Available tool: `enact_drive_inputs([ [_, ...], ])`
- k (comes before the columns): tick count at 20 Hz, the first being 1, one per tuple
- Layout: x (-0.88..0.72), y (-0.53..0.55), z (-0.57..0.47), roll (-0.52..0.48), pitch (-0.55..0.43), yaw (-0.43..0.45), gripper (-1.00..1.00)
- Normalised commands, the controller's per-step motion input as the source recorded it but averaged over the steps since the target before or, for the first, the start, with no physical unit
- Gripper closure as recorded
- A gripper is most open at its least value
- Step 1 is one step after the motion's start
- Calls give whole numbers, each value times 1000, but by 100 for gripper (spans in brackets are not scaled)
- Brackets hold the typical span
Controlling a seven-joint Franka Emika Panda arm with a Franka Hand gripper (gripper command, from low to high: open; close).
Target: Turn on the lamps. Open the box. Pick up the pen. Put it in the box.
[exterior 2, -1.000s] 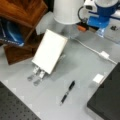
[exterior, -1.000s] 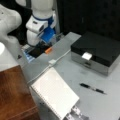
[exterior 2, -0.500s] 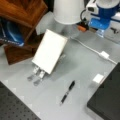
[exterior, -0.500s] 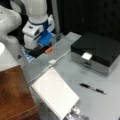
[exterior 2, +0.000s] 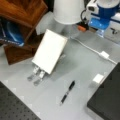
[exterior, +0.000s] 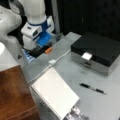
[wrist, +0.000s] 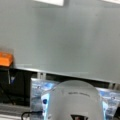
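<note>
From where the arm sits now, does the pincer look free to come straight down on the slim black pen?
Probably yes. The slim black pen lies alone on bare grey table, apart from the closed black-lidded box and the propped white notebook. Nothing covers it. The pincer itself is in sight, near the orange block.

A robotics lab: a white and blue robot arm stands beyond the edge of a grey table beside a black perforated optical breadboard, against black backdrop curtains.
</note>
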Motion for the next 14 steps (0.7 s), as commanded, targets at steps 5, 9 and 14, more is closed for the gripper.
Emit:
enact_drive_inputs([
  [5,-167,132,-126,-78,-177,-77,100],
  [9,-186,102,-227,-114,-204,-24,100],
  [14,-214,108,-271,-139,-191,-7,100],
])
